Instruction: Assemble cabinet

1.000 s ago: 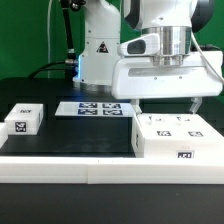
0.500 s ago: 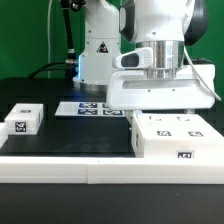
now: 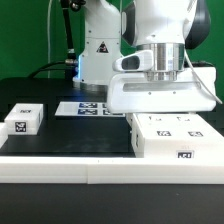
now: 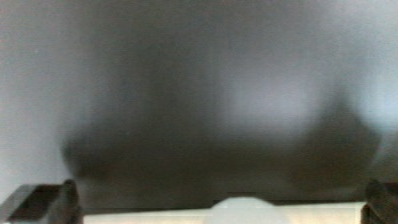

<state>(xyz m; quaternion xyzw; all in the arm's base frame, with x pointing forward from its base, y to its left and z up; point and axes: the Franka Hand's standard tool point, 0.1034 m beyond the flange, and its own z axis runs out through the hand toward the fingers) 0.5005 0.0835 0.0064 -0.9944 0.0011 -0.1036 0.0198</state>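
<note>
The cabinet (image 3: 172, 135) is a large white box with tags on its top and front, at the exterior view's right near the front of the black table. My gripper (image 3: 165, 112) is down just behind its back edge, with the wide white hand almost on the cabinet's top and the fingertips hidden behind it. The wrist view is blurred and very close. It shows dark fingers (image 4: 36, 201) at the two far sides, wide apart, with a pale surface and a rounded white shape (image 4: 238, 211) between them. The gripper looks open and holds nothing.
A small white tagged block (image 3: 22, 120) lies at the exterior view's left. The marker board (image 3: 88, 108) lies flat at the back middle, in front of the robot base (image 3: 97, 55). A long low white rail (image 3: 70, 162) edges the table's front.
The hand has moved toward the exterior view's left and down behind the cabinet. The finger seen a second ago is now hidden. The cabinet and the block have not moved.
</note>
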